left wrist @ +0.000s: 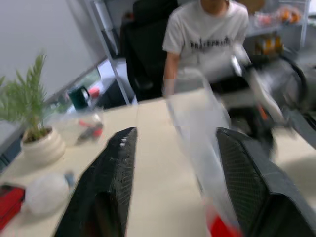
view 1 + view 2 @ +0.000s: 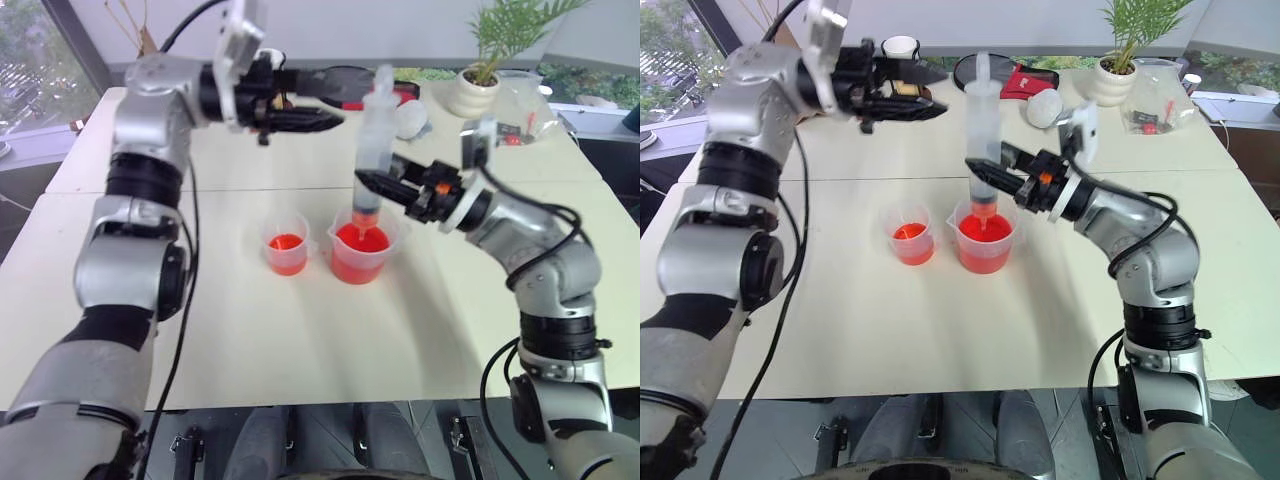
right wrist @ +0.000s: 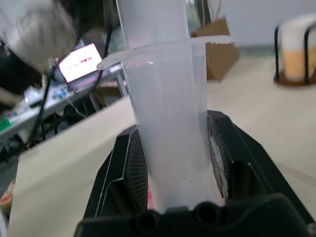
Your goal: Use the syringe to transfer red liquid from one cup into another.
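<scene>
Clear plastic is what you have pinched in your right gripper (image 2: 372, 183): the syringe (image 2: 373, 150) stands upright near the middle of the bench (image 2: 300, 340), its barrel clamped between the black fingers and its orange-red tip dipped in the larger beaker (image 2: 357, 252). That beaker holds red liquid (image 2: 357, 262). Touching or just beside it, toward the bench's left edge, sits the smaller cup (image 2: 286, 243) with a shallower red pool. Your left gripper (image 2: 325, 121) hangs level above the bench, just beside the syringe's plunger top and apart from it; from the head views you cannot tell how its fingers stand. Toward the far edge you have a potted plant (image 2: 478, 85) and a red-and-black object (image 2: 352, 88).

From your left wrist, the two black fingers (image 1: 111, 187) stand spread, with the blurred syringe barrel (image 1: 197, 148) beyond them and touching neither. A person in a pale T-shirt (image 1: 207, 34) sits past the far side, and the plant (image 1: 34, 128) stands near the bench's edge.

From your right wrist, the fingers (image 3: 133, 173) press against both sides of the pale barrel (image 3: 170, 138), below its flange. A cream-coloured cup in a dark holder (image 3: 296, 49) stands well apart on the bench.
</scene>
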Controlling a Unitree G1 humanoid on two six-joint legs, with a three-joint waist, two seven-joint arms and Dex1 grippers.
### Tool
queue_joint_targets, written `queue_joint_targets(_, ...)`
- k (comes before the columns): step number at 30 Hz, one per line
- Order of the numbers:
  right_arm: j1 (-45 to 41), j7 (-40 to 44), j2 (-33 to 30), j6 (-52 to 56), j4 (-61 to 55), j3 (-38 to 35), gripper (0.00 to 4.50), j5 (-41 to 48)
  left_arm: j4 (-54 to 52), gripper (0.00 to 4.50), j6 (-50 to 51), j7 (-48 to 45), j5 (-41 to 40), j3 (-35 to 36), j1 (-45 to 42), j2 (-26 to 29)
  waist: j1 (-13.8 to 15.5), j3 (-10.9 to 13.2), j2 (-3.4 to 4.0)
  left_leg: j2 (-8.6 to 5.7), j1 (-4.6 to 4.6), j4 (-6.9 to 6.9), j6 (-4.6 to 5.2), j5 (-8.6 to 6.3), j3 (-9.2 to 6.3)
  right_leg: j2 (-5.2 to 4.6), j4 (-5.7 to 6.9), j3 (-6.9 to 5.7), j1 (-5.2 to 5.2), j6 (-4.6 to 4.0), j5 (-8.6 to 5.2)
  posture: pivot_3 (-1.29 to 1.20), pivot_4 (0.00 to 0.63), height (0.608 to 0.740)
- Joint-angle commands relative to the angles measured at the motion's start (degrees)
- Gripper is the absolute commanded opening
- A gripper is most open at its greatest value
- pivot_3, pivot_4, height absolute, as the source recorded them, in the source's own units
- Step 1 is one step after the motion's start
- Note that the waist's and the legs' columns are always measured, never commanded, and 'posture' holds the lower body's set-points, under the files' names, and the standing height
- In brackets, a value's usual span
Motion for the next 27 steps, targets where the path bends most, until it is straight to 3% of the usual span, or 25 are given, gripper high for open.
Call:
queue_joint_targets(1,-1.91,-0.37,-1.34,0.18,-2.12,-2.64,1.38,1.90,-4.37,2.42,5.02,-1.84,-1.50,0.18,2.70,4.91,0.04,0.01,-0.02,0.00,0.00,0.00,0.00,0.00,0.00,0.00,0.00,0.00,0.00,0.00,0.00,0.00,0.150,0.740)
queue_joint_targets(6,-3.02,0.31,-1.84,-0.63,-0.23,-2.11,1.38,1.23,-5.71,2.42,9.43,2.53,-3.58,5.53,3.64,8.15,0.52,0.03,-0.08,-0.04,-0.01,0.04,0.01,0.00,-0.04,-0.04,-0.01,0.00,0.07,0.00,0.00,0.00,0.150,0.740)
queue_joint_targets(10,-9.79,0.53,-1.52,-0.25,2.50,-1.28,1.38,1.54,-10.62,2.42,12.06,7.50,-5.54,9.34,7.23,10.22,0.07,0.04,-0.06,-0.04,-0.01,0.05,0.00,0.00,-0.04,-0.04,0.00,0.00,0.08,0.00,0.00,0.00,0.150,0.740)
queue_joint_targets(15,-18.03,-1.58,5.85,-0.80,5.49,0.60,1.38,3.23,-17.31,2.42,14.59,11.26,-7.43,11.36,12.09,11.41,-0.36,0.03,-0.05,0.05,0.02,-0.01,-0.10,0.05,-0.05,0.02,0.48,0.01,-0.13,0.00,0.00,0.00,0.150,0.740)
queue_joint_targets(21,-15.45,1.97,14.29,-8.00,10.50,9.52,1.38,-3.57,-23.46,2.42,16.80,15.08,-9.70,13.32,16.19,12.70,0.03,0.02,-0.06,-0.02,0.06,0.03,-0.12,0.07,-0.14,-0.02,0.70,0.02,-0.13,-0.01,0.00,0.00,0.150,0.740)
queue_joint_targets(27,-13.29,7.62,15.79,-15.12,16.54,14.52,1.38,-9.78,-30.67,2.42,21.29,15.50,-13.82,15.18,16.92,16.85,0.05,0.03,-0.06,-0.08,0.06,0.03,-0.17,0.10,-0.17,-0.03,0.71,0.02,-0.11,-0.01,0.00,0.00,0.150,0.740)
